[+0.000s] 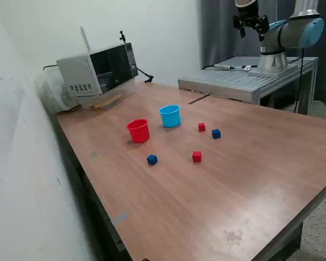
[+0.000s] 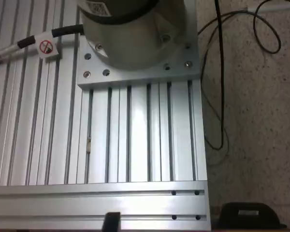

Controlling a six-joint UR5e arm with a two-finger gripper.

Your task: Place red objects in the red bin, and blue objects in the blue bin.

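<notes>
Red cubes, two in number, lie on the wooden table: one red cube sits just right of the blue cup in the exterior view, with a dark blue cube close beside it; the second red cube lies nearer the camera, and the second blue cube sits to its left, in front of the red cup. Both cups stand upright, side by side, and appear to hold nothing, though their interiors are only partly visible. The gripper hangs high over the aluminium base plate at the far right, well apart from every cube; its jaws are released. No cube is sorted yet. Recommended procedure: begin with the isolated near red cube, descend vertically and centred, and avoid nudging the neighbour when taking either cube of the close far pair. Release only when directly above the matching cup.
</notes>
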